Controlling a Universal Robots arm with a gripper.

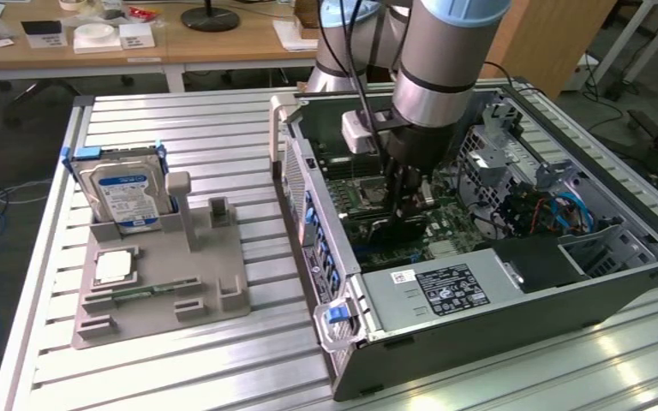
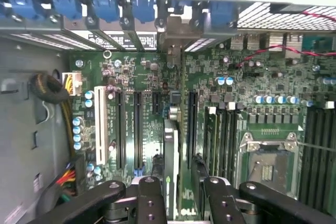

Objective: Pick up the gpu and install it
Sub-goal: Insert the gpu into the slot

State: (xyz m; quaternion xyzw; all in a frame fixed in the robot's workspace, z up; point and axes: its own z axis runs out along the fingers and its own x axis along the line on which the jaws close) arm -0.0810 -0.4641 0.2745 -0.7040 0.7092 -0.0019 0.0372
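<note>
Claw: gripper (image 2: 177,195) sits down inside the open PC case (image 1: 603,287), jaws part-open around the upper edge of the gpu (image 2: 170,166), which stands edge-on between the fingers.
Gpu position: standing directly below the claw, upright, on the motherboard (image 2: 152,85); its silver bracket end appears to point toward the rear slot covers (image 2: 105,11), though this is hard to confirm.
Slot: a long black expansion slot (image 2: 192,124) runs just beside the card's line; two more black slots and a white one (image 2: 98,124) lie further off on the other side.
Seating: cannot tell whether the card edge is fully down in its slot yet.
Doing it well (judgement): keep the card parallel to the slot, bracket lined up with its rear opening, push straight down with no tilt.
Risk (judgement): an offset drives the edge connector onto the board.
Elsewhere: hard drive (image 1: 123,193) stands in the grey fixture (image 1: 164,291) on the table, well away from the claw.
</note>
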